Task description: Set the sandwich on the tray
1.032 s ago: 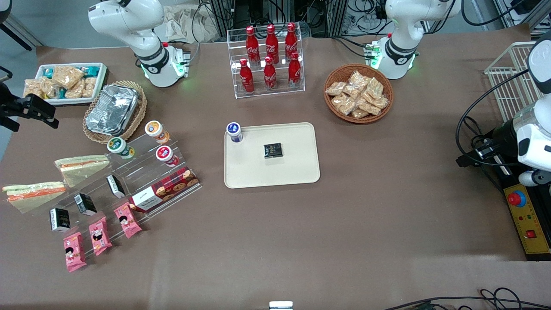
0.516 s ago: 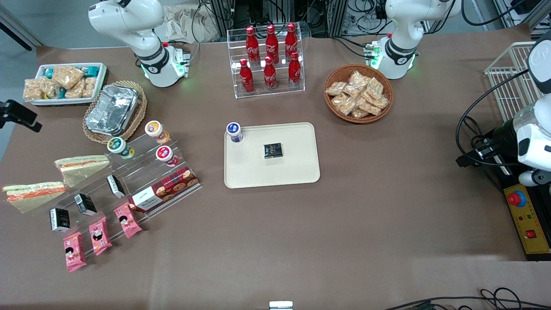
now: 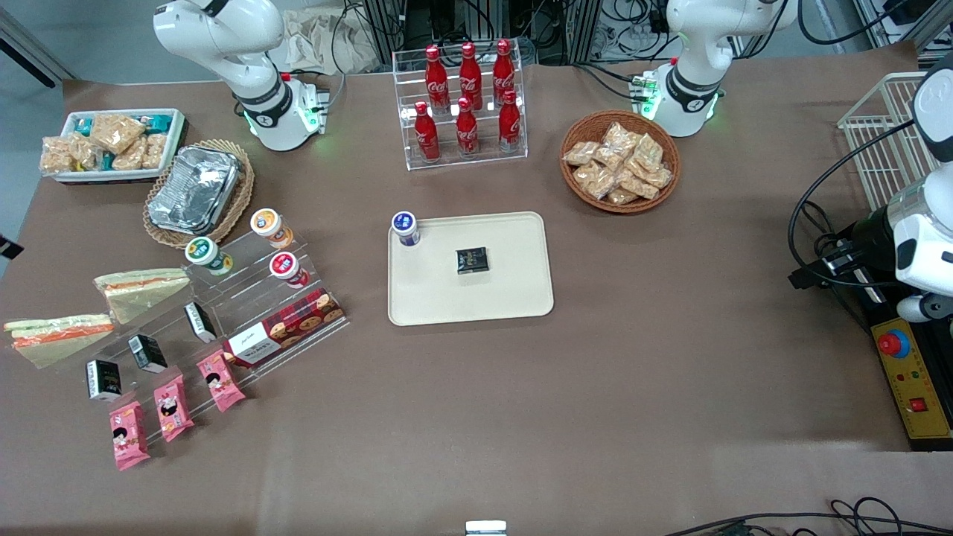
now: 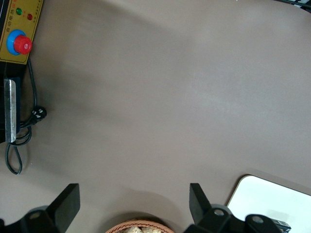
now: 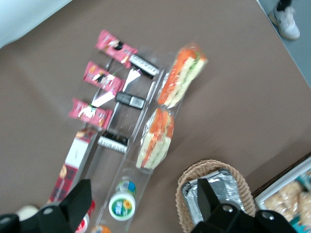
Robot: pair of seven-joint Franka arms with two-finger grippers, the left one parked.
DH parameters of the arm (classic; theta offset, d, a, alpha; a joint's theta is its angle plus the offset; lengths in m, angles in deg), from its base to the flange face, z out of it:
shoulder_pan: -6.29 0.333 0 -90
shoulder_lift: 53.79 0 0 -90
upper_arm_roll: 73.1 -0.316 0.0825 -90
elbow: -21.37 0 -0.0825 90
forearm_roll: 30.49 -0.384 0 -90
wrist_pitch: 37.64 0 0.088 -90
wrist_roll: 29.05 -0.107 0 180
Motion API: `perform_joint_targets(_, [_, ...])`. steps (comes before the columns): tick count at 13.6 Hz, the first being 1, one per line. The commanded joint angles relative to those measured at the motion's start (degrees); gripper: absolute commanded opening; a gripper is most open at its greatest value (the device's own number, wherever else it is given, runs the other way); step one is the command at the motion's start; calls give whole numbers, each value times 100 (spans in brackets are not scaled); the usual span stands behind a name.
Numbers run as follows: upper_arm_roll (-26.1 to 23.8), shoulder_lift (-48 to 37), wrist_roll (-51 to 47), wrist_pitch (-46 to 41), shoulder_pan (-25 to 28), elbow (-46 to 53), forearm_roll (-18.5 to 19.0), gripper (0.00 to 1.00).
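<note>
The sandwich [image 3: 59, 333], a clear-wrapped wedge with a bright orange stripe, lies on the table at the working arm's end, nearer the front camera than a similar paler wedge [image 3: 141, 286]. It also shows in the right wrist view [image 5: 182, 77], with the paler wedge [image 5: 156, 138] beside it. The cream tray [image 3: 521, 290] lies mid-table, holding a blue-capped cup [image 3: 406, 227] and a black packet [image 3: 472, 260]. My gripper [image 5: 143, 204] is open and empty, high above the green-lidded cup [image 5: 124, 206] and the foil basket, apart from the sandwich. It is almost out of the front view.
An acrylic step stand [image 3: 223, 298] holds cups, black packets, a biscuit box and pink snack packs. A wicker basket with a foil container [image 3: 195, 190], a white snack tray [image 3: 112, 141], a cola bottle rack [image 3: 465, 104] and a snack basket [image 3: 619, 160] stand farther from the camera.
My gripper has slid toward the working arm's end of the table and nearly left the front view. Nothing on the table has moved.
</note>
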Motion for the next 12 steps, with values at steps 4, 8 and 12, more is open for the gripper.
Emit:
perform_joint_targets(4, [-39,711,-1420,508,-479,62,40,97])
perform_joint_targets(8, [-39,1265,-1843,1017,-681,176,31,96])
perform_joint_targets(12, [-48,1678,-2477,1598,-953,185,-591,97])
